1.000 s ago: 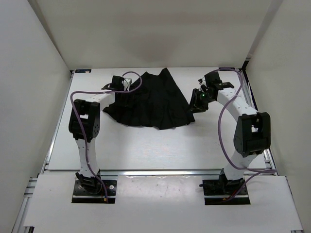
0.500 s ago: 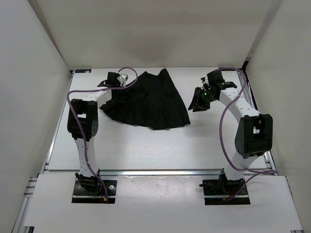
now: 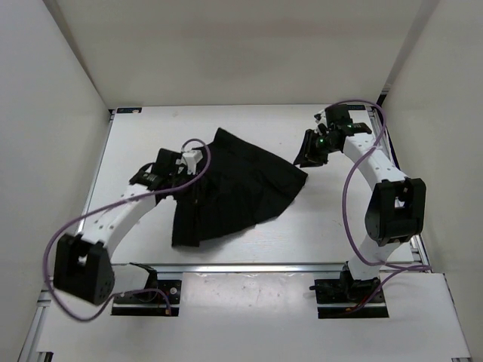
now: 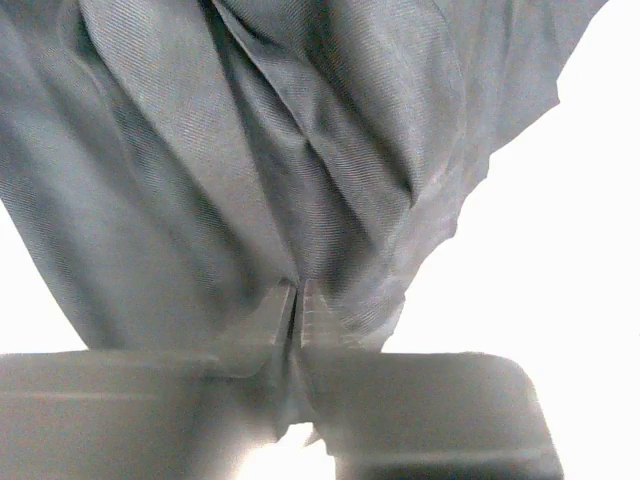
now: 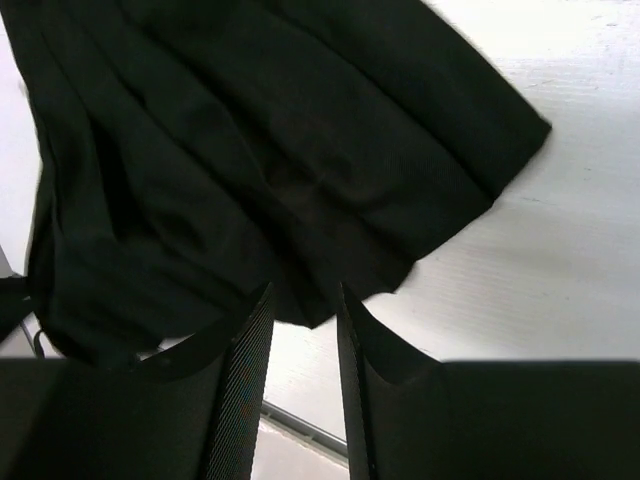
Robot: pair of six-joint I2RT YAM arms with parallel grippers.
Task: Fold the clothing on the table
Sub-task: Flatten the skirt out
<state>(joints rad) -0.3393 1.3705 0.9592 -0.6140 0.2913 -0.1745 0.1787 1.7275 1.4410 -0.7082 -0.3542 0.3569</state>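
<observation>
The clothing [image 3: 234, 188] is a black pleated garment lying on the white table [image 3: 317, 226], stretched from the far middle down toward the near left. My left gripper [image 3: 181, 177] is at the garment's left side, shut on a fold of it; in the left wrist view the fabric [image 4: 300, 150] hangs straight out of the closed fingertips [image 4: 297, 292]. My right gripper [image 3: 306, 156] hovers by the garment's right corner. In the right wrist view it stands open [image 5: 304, 292], and a hem corner of the clothing [image 5: 300, 180] lies just at its tips, with bare table showing between the fingers.
White walls [image 3: 68, 113] enclose the table on three sides. A metal rail [image 3: 249, 265] runs along the front edge, with both arm bases on its near side. Purple cables [image 3: 351, 181] loop off both arms.
My left gripper has shut on the garment's far left part and swung it toward the near side, dragging the cloth along. My right gripper has shifted slightly back and its jaws have narrowed a little.
</observation>
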